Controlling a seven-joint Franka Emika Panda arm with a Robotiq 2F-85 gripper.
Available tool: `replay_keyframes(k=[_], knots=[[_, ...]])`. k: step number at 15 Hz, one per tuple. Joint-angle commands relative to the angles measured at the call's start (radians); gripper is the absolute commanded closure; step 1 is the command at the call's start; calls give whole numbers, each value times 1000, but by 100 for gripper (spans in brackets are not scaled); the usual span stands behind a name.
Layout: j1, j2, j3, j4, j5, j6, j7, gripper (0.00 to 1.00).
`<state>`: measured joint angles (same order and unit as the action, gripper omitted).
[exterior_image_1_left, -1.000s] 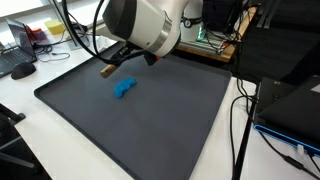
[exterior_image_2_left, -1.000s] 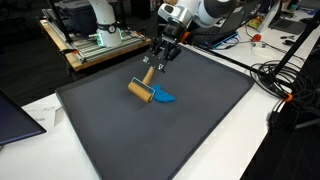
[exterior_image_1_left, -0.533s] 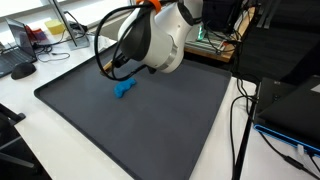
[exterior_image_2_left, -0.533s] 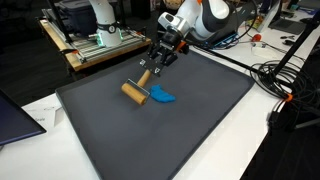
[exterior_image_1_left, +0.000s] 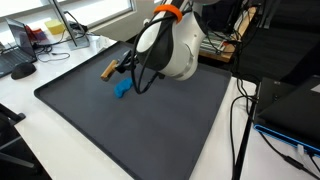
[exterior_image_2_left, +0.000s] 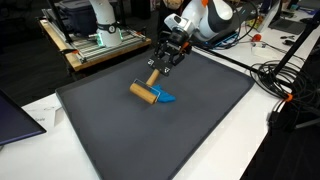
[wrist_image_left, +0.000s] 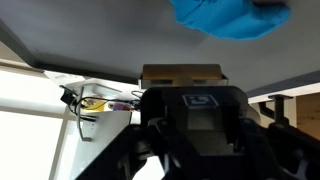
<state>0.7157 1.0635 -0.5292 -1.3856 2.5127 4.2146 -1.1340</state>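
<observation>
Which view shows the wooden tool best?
An exterior view shows the wooden tool nearly whole, handle to head. In an exterior view the arm hides all but its tip; the wrist view shows a tan end.

The mat (exterior_image_2_left: 150, 140) looks matt, the roller (exterior_image_2_left: 143, 93) wooden, the blue lump (exterior_image_2_left: 167, 98) cloth-like.

Bright, even room light covers the dark mat (exterior_image_1_left: 130, 130) in both exterior views and leaves only soft shadows on it, while in the wrist view the blue object (wrist_image_left: 228, 15) on the mat is out of focus and the area beside the mat washes out white.
</observation>
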Motion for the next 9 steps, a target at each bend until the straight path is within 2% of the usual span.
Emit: replay_keyframes(k=[1,6,9], knots=[[2,32,-15,77,0,33,-72,78],[-24,21,8,110,0,33,-107,78],[-53,-18,48,110,0,33,-140,78]])
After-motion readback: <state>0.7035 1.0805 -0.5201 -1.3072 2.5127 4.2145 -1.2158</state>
